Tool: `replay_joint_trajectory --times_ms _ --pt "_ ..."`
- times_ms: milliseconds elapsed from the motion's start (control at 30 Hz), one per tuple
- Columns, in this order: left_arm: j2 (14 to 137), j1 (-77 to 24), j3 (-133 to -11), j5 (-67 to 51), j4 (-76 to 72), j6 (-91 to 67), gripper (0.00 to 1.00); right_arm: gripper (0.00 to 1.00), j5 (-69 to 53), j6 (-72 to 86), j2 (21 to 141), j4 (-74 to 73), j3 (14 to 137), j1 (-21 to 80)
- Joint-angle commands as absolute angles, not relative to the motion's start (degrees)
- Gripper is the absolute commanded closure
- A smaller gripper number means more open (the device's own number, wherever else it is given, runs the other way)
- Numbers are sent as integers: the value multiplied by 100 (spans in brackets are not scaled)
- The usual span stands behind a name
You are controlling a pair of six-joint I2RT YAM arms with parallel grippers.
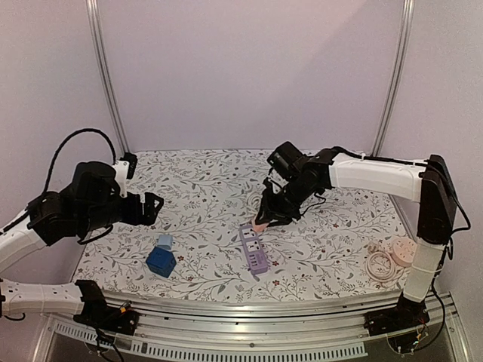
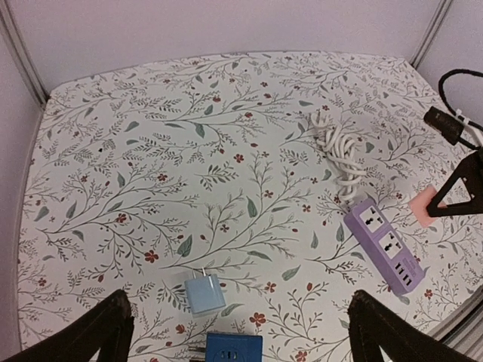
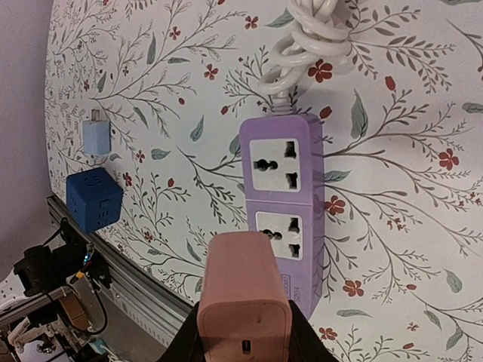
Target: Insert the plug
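The right gripper [image 3: 245,335] gripped the pink plug [image 3: 243,290] near the strip [image 3: 285,204], with no socket entered yet and alignment and pushing left to do, while the left gripper [image 2: 241,332] hung open, well apart from the strip.

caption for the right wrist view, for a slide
Right gripper holding a pink plug close to the purple power strip

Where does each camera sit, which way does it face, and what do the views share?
Top: above and behind the bases, looking down at the table; both arms, left gripper and right gripper show.
Left wrist: on the left arm, facing across to the strip; its open fingers frame the bottom.
Right wrist: just above the strip, looking down; the plug it grips fills the bottom.
Shared: all see the strip and cube.
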State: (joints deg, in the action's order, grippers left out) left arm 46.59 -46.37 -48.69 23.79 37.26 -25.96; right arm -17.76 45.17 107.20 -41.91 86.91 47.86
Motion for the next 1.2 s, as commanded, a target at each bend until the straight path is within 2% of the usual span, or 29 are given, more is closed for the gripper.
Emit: replay_joint_trajectory --times_ms 0,300,1167 --pt "4437 -4570 -4927 2257 4179 -2063 0 100 -1582 5192 10605 -3943 8381 4976" --pt "3676 -4570 -4492 2121 4045 -1978 1 100 -1383 5374 10979 -4388 8747 5135" --pt "3457 -4575 -4149 2046 3851 -1920 1 100 -1260 5292 11362 -4842 9048 5261"
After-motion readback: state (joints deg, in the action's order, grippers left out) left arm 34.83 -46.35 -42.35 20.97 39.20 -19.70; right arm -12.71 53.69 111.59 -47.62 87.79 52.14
